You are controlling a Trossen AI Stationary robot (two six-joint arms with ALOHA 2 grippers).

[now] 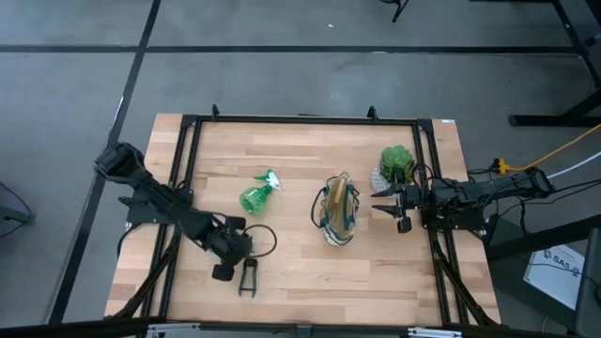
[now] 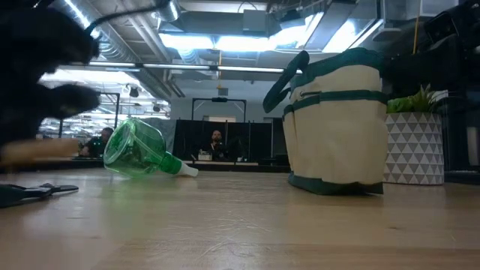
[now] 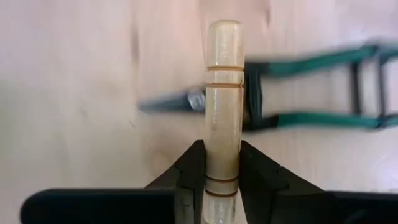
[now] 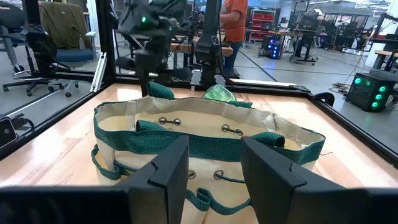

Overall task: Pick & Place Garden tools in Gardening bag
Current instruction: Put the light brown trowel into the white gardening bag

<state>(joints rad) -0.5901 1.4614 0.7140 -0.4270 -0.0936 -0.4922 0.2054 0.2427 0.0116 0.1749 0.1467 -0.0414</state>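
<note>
My left gripper is shut on a tool's wooden handle at the table's near left; the tool's metal head is hidden, so I cannot tell trowel from rake. The dark-handled pruning shears lie flat on the table under and beside it. The green spray bottle lies on its side left of the bag. The beige gardening bag with green trim stands upright at the table's middle. My right gripper is open and empty, level, just right of the bag. My left gripper pinches the wooden handle's two sides between its two fingers, on the part away from the rounded free end. The fingers come from above and lie across the handle. The handle is level and clear of the table.
A green plant in a white patterned pot stands at the right, behind my right gripper. A dark metal frame runs around the table. Bare wood lies along the near edge. People sit in the room beyond the far edge.
</note>
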